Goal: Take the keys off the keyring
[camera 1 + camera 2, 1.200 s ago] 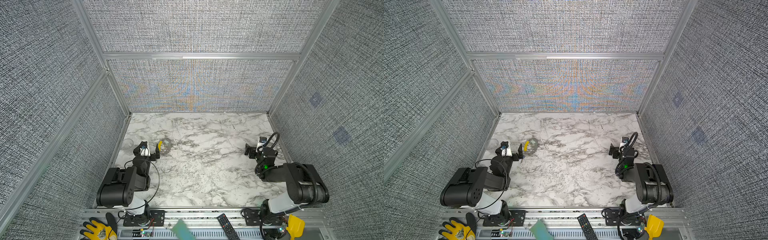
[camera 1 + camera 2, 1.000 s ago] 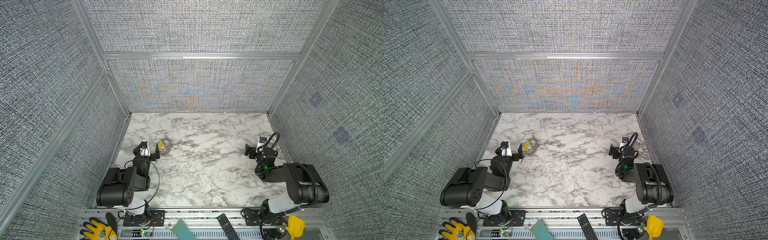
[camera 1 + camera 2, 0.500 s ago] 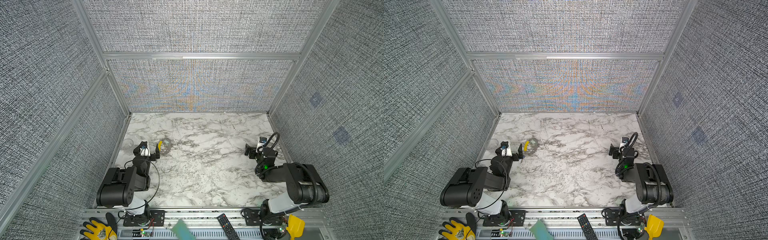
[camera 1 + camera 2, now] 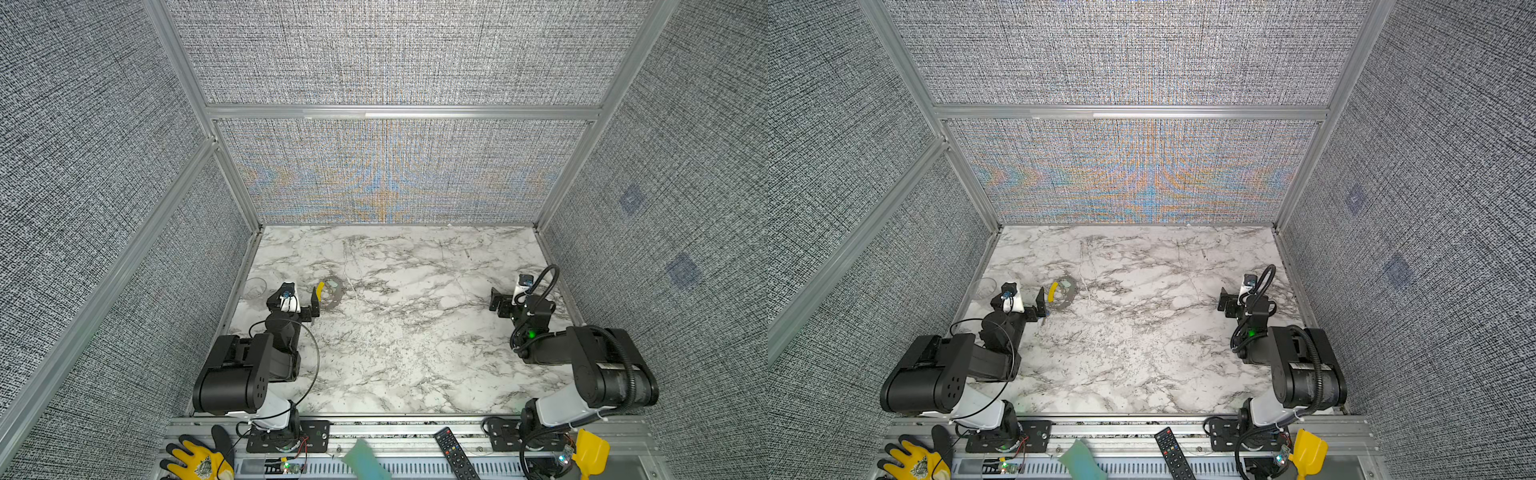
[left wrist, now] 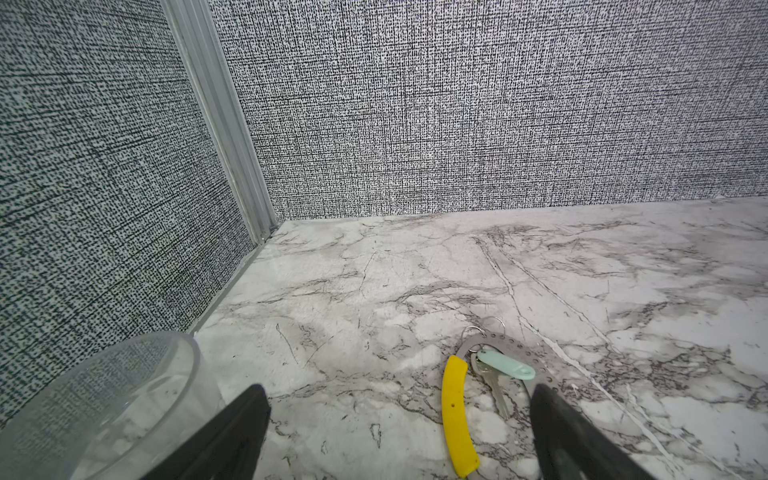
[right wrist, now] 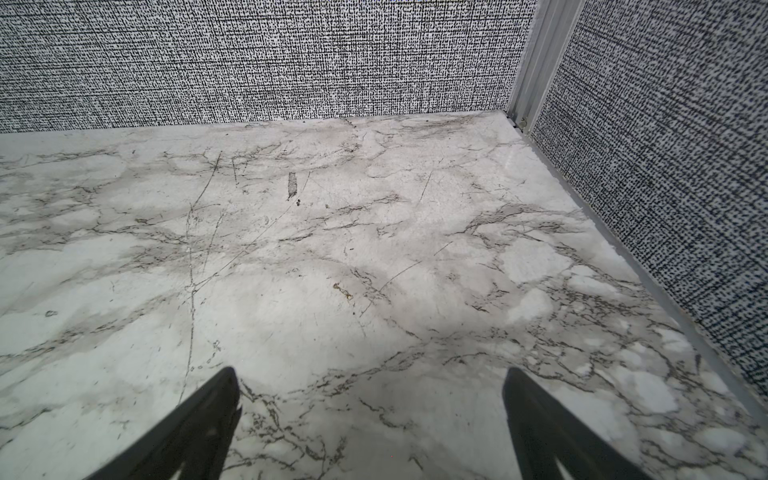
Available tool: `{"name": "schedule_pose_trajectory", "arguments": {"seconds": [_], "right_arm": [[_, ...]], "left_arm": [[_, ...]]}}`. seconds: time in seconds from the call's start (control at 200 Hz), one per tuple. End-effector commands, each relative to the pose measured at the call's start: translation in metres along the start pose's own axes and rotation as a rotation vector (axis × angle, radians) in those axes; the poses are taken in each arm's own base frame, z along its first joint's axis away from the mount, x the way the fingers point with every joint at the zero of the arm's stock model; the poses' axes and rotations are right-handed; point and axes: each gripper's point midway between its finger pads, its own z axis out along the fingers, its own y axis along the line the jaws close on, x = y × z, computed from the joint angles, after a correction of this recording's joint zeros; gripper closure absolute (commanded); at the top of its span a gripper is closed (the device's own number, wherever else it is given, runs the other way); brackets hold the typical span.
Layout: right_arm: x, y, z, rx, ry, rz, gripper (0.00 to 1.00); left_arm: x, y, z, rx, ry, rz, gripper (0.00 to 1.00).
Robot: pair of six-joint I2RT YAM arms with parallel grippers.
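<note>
The keyring (image 5: pixel 512 347), a grey perforated loop with a yellow section (image 5: pixel 455 415), lies flat on the marble near the left wall; both top views show it (image 4: pixel 332 291) (image 4: pixel 1068 294). A key with a pale mint-green head (image 5: pixel 505 364) hangs from a small metal ring and rests inside the loop. My left gripper (image 5: pixel 397 399) is open just short of it. The yellow section lies between the fingers, and one finger (image 5: pixel 552 424) hides part of the loop. My right gripper (image 6: pixel 370 378) is open and empty over bare marble at the right (image 4: pixel 508 300).
A clear glass cup (image 4: pixel 254 287) (image 5: pixel 104 399) stands beside the left gripper against the left wall. Fabric walls close in the marble table (image 4: pixel 415 340) on three sides. On the front rail lie a remote (image 4: pixel 455 453), a yellow glove (image 4: pixel 199 461) and a yellow scoop (image 4: pixel 590 455).
</note>
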Motion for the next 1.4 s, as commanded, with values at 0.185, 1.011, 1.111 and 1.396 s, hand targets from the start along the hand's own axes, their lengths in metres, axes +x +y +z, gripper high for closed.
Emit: {"name": "schedule_pose_trajectory", "arguments": {"seconds": [0.185,1.011,1.111,1.396], "right_arm": [[-0.038,0.007,-0.011,-0.024,-0.021,-0.021,0.01],[-0.047,0.212,-0.034,-0.529,0.361,-0.123,0.10],[-0.036,0.224,-0.033,-0.553,0.397,-0.122,0.10],[-0.035,0.244,-0.029,-0.577,0.433,-0.139,0.10]], "left_arm": [[-0.033,0.018,0.003,-0.093,0.011,-0.031,0.01],[0.017,-0.096,0.054,0.271,0.760,-0.250,0.05],[0.034,-0.105,0.061,0.287,0.819,-0.255,0.05],[0.064,-0.124,0.070,0.314,0.901,-0.249,0.04]]}}
